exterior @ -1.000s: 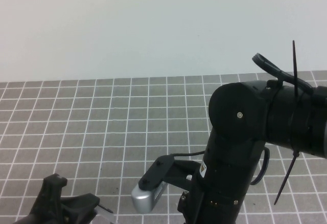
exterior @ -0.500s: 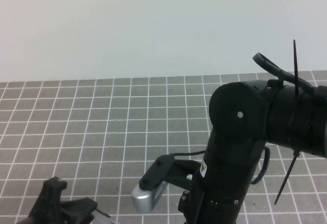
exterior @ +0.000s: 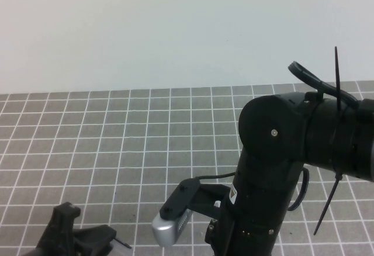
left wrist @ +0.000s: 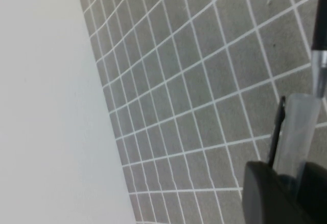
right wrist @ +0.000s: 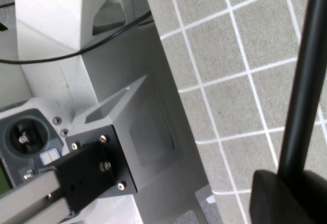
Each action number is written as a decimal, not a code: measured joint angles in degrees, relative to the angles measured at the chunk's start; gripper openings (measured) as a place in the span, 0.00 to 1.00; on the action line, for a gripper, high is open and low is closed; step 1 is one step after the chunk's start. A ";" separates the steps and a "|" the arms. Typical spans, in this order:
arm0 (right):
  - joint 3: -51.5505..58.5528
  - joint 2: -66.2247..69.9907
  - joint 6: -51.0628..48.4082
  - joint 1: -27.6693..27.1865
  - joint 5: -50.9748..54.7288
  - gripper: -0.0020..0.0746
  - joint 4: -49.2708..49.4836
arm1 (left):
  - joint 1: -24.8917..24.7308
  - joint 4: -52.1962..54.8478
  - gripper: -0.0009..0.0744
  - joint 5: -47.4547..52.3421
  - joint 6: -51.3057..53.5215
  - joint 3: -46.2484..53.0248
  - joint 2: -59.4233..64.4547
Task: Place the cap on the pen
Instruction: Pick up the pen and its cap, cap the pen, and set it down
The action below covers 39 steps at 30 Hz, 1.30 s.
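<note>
In left tool (left wrist: 287,179), cap (left wrist: 301,127); in right tool (right wrist: 292,185), pen (right wrist: 306,70).

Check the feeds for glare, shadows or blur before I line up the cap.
High view: even light, no glare on the grid mat; the left gripper is cropped at the near-left edge. Left wrist view: it grips the clear cap, faintly bright, with the pen just beyond. Right wrist view: the right gripper, a dark soft-edged mass, grips the pen; no hard shadows.
</note>
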 joint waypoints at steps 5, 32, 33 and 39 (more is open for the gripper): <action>0.00 0.00 0.00 0.00 1.01 0.02 0.00 | -0.73 0.22 0.12 0.52 0.00 0.00 0.00; 0.00 0.00 0.00 0.00 -1.68 0.02 1.73 | -0.83 -0.56 0.11 0.93 -0.13 0.00 0.00; 0.00 0.00 -0.28 0.00 -1.99 0.02 2.27 | -0.83 -0.69 0.11 0.69 -0.13 0.00 0.00; 0.00 0.66 -0.44 0.00 -3.08 0.02 3.96 | -0.83 -0.69 0.11 0.69 -0.13 0.00 0.00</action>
